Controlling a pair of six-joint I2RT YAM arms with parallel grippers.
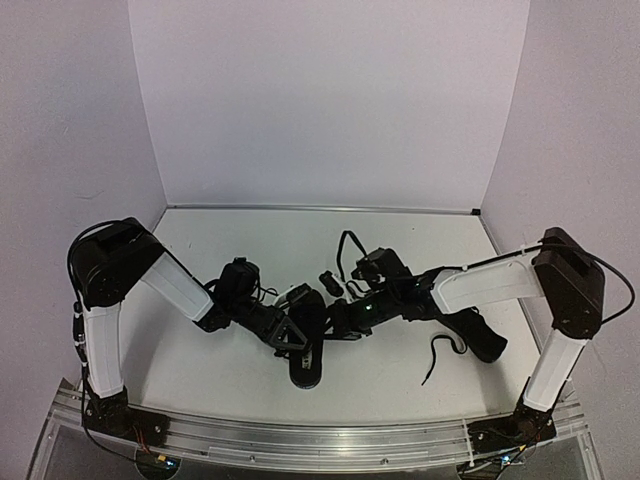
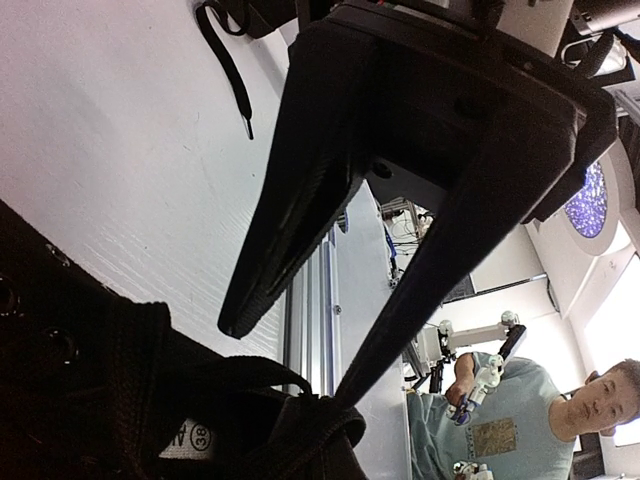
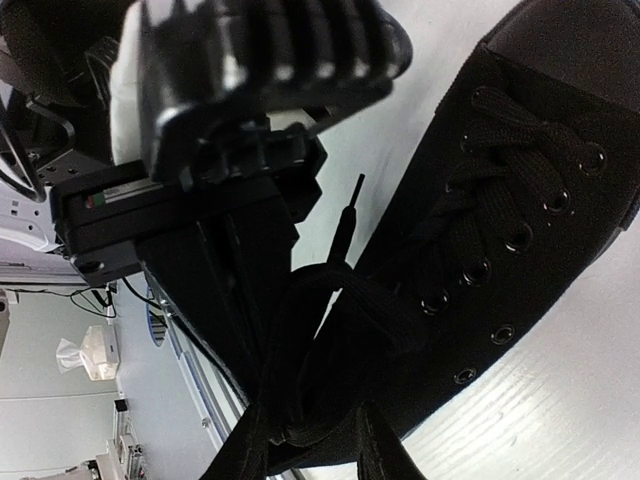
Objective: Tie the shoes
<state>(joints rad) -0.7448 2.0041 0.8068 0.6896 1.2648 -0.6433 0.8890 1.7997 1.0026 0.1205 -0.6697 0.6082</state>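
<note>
One shoe (image 1: 306,370) lies nearest on the table (image 1: 200,370), at centre. The other shoe (image 1: 487,343) lies to the right, partly under the right arm, its lace (image 1: 436,362) trailing loose. Just beyond the centre shoe, the left gripper (image 1: 302,336) has its jaws spread apart at the shoe's collar. I cannot tell how the right gripper's (image 1: 330,321) jaws stand.

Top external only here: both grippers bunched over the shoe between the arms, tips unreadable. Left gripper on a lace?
Observer: Left wrist shows one fingertip of the left gripper at a lace loop over the shoe's opening; grip unclear.
Operator: Right side?
Observer: Right wrist shows a raised loop standing up off the shoe; can't tell whether the right gripper holds it.
Operator: Knot done?
Observer: No bow in sight; a loose lace end sticks out beside the shoe.
</note>
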